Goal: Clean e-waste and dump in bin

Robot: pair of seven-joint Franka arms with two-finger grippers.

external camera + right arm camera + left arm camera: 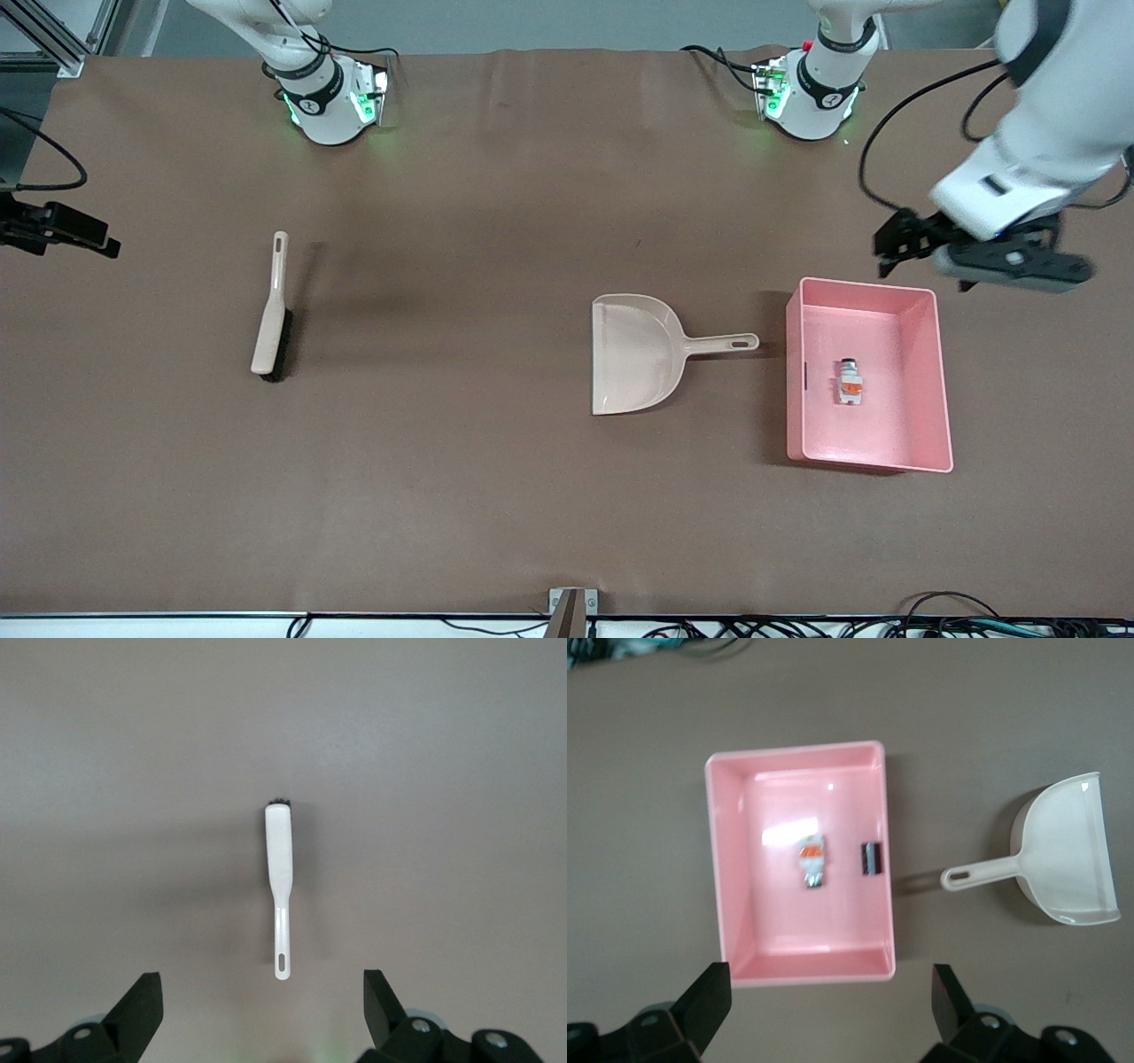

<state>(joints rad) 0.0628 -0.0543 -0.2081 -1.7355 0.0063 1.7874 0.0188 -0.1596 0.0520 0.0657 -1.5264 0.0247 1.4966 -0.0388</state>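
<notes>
From the high front camera, the pink bin (926, 381) sits on the brown table (478, 478) toward the left arm's end. The whitish bottle (850, 381) with its orange mark lies inside it. The beige dustpan (638, 354) lies just beside the bin, its handle pointing at the bin wall. The brush (273, 315) lies well apart, toward the right arm's end. The left gripper (895, 244) hangs in the air by the bin's corner closest to the robot bases. The right gripper can be seen at the left edge here.

In the left wrist view, the left gripper (831, 1001) has its fingers wide apart and holds nothing. Below it the bottle (812, 863) lies in the bin (735, 904), and the small dark block (872, 858) lies against the bin wall closest to the dustpan (1063, 850).

In the right wrist view, the right gripper (263, 1005) is spread open and empty, over the brush (280, 877).
</notes>
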